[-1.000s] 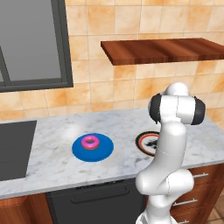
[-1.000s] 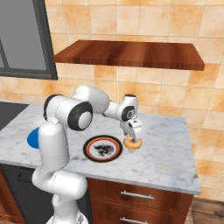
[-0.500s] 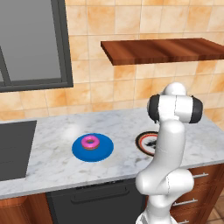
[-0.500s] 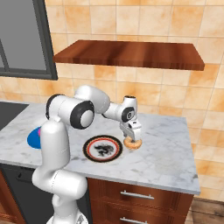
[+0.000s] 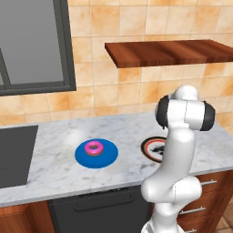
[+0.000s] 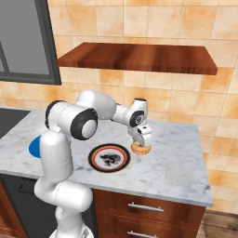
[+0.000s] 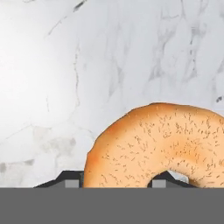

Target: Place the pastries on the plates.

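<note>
The pink-frosted donut (image 5: 94, 148) lies on the blue plate (image 5: 82, 158), left of my arm. The white plate with the dark red rim (image 6: 93, 158) stands bare on the marble counter. Just to its right the orange-tan donut (image 6: 141, 149) is held just above the counter, off the plate. My gripper (image 6: 141, 142) points down over it. In the hand view the gripper (image 7: 115, 181) is shut on the donut (image 7: 166, 135): one fingertip (image 7: 72, 183) sits against the ring's outer edge, the other in its hole.
A wooden shelf (image 6: 139, 58) hangs on the tiled wall above the counter. The blue plate (image 6: 32, 148) peeks out behind my arm's base. A dark cooktop (image 5: 13, 154) lies at the counter's left end. Drawers sit below the front edge.
The fingers have closed from wide open onto the orange-tan donut's ring. The arm has lifted the donut a little, and the plates have stayed in place.
</note>
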{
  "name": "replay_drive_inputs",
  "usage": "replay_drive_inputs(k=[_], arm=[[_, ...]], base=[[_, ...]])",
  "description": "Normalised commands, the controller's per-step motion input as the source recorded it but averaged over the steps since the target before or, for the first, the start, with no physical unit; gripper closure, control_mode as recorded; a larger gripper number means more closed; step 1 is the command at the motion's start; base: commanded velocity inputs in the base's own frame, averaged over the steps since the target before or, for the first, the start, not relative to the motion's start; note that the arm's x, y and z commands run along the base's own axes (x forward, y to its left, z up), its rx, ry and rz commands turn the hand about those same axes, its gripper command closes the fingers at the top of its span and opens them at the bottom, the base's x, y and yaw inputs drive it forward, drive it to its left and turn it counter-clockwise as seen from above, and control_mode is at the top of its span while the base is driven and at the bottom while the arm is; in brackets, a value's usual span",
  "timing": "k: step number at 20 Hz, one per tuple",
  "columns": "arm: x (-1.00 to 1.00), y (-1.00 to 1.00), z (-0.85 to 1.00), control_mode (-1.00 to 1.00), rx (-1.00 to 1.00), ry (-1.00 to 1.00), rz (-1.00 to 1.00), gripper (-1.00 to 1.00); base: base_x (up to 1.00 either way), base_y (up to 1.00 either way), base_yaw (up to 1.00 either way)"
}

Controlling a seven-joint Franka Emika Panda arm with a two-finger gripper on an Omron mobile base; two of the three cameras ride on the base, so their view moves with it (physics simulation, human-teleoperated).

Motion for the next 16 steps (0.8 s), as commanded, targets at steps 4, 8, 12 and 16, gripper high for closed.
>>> replay_drive_inputs(k=[4, 8, 12, 16], arm=[[-0.54, 0.08, 0.55, -1.0, 0.06, -0.13, 0.03, 1.0], [-0.6, 0.56, 0.44, -1.0, 0.01, -0.05, 0.05, 1.0], [-0.51, 0.93, 0.28, -1.0, 0.0, 0.0, 0.04, 1.0], [-0.57, 0.77, 0.03, -1.0, 0.0, 0.0, 0.02, 1.0]], base=[[0.0, 0.0, 0.0], [0.0, 0.0, 0.0], [0.0, 0.0, 0.0], [0.0, 0.0, 0.0]])
